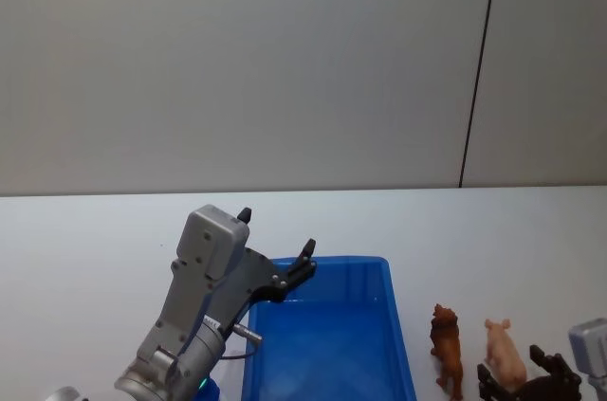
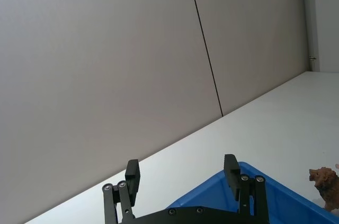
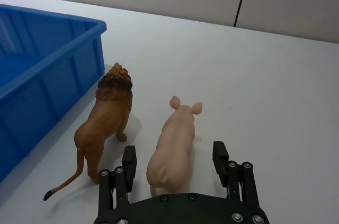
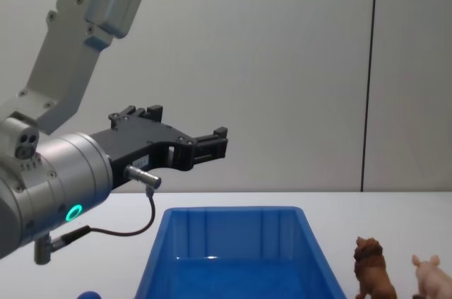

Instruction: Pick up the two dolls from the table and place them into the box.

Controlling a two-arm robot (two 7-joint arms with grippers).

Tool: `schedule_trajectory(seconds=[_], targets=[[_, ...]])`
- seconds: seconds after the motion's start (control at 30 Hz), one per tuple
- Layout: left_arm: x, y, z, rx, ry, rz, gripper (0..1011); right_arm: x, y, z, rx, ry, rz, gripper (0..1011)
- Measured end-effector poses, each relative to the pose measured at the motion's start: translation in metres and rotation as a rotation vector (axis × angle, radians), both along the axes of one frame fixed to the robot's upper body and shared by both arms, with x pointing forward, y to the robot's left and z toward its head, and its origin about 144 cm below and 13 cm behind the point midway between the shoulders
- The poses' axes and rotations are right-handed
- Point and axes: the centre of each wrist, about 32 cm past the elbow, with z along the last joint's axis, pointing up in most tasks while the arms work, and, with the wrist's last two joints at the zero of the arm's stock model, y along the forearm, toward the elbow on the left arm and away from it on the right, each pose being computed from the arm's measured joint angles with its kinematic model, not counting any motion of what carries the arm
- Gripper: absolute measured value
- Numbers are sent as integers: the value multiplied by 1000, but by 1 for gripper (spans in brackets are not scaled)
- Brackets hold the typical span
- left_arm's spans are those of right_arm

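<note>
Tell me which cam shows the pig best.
Right wrist view: whole pig, close, from above, open right gripper at its rear. Head view shows it small beside the lion; chest view cuts it off at the edge.

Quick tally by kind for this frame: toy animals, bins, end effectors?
Toy animals: 2, the lion and the pig, both outside the bin
Blue bin: 1
End effectors: 2, the left end effector and the right end effector, both open
Total: 5
</note>
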Motion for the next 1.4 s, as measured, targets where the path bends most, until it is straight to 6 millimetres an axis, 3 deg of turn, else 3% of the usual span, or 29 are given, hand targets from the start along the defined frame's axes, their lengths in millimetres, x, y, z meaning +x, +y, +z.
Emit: schedule_trajectory(seconds=[0.6, 0.97, 1.4], targets=[[0, 0, 0, 0, 0, 0, 1001, 8, 4, -9, 2, -22, -4, 390], [0, 0, 0, 0, 0, 0, 1001, 10, 9, 9, 22, -88, 9, 380], [0, 0, 0, 0, 0, 0, 1001, 18, 20, 46, 68, -210, 90, 380]])
